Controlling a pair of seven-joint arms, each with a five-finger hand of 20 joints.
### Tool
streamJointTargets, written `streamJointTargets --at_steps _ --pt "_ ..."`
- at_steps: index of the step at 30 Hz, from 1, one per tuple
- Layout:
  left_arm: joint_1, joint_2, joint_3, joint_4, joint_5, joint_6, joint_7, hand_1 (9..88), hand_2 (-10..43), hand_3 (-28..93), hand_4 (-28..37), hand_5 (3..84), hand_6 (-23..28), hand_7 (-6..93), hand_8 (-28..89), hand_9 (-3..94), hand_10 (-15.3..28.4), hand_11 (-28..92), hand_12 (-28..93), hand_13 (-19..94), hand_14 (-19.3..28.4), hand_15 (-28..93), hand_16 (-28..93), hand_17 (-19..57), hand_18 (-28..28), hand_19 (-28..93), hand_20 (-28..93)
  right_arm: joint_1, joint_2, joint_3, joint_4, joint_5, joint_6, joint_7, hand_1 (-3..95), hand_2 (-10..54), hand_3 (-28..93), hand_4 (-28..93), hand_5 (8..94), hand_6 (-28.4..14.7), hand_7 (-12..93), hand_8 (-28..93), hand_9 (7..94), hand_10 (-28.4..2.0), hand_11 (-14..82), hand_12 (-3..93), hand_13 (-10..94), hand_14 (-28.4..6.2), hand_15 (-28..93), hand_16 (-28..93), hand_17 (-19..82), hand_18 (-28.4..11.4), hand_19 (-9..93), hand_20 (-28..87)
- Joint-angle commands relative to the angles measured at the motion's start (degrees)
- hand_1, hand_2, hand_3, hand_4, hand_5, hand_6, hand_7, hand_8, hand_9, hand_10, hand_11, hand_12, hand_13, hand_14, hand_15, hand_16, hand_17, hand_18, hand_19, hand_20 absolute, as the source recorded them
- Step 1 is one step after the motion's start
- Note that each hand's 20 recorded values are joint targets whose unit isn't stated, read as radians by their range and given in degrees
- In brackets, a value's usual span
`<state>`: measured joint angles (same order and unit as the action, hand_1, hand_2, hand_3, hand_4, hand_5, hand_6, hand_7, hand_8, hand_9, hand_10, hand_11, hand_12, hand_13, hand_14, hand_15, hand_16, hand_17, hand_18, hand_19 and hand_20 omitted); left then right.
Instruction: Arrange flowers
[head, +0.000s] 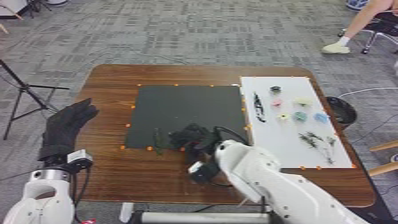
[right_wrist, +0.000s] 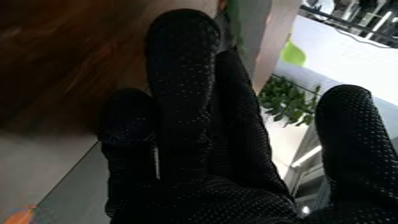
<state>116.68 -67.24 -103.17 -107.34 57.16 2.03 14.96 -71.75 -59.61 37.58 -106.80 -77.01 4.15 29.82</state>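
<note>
The right fingers (head: 189, 136) hide part of the dark mat (head: 188, 105), and the flowers (head: 300, 116) are too small to identify.

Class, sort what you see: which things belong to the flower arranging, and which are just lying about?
For the job:
- dark mat
- white sheet
- pink flower
- blue flower
- leafy sprigs
- green stem on the mat

Lying about:
- black tripod
- wheeled chair
</note>
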Motion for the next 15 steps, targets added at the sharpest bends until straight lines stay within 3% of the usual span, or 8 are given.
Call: streamJointTargets --at_steps 1,15 --pt "-0.3 -0.35 0.42 0.00 0.09 -0.61 -0.26 22.3 3.7 71 -28.3 50.8 3.8 13.1 -7 49.3 15.2 20 12 38 18.9 24 0 6.8 13.0 12 21 1.6 -3.9 -2.3 1.7 -0.5 -1.4 0.3 24.1 10.9 54 -9 61.6 -6.4 6 -6 58.4 -15.3 7.3 9.6 87 -8.0 43 31 48 -19.3 87 44" --pt "-0.8 -0.45 0.99 0.31 -0.02 -0.61 0.01 22.3 3.7 71 -28.3 50.8 3.8 13.1 -7 49.3 15.2 20 12 38 18.9 24 0 6.8 13.0 12 21 4.2 -7.0 -3.6 4.0 -0.5 -1.9 -0.3 24.0 11.0 55 -9 61.5 -6.2 7 -6 58.3 -15.0 7.3 9.6 87 -8.0 43 31 48 -19.3 87 44"
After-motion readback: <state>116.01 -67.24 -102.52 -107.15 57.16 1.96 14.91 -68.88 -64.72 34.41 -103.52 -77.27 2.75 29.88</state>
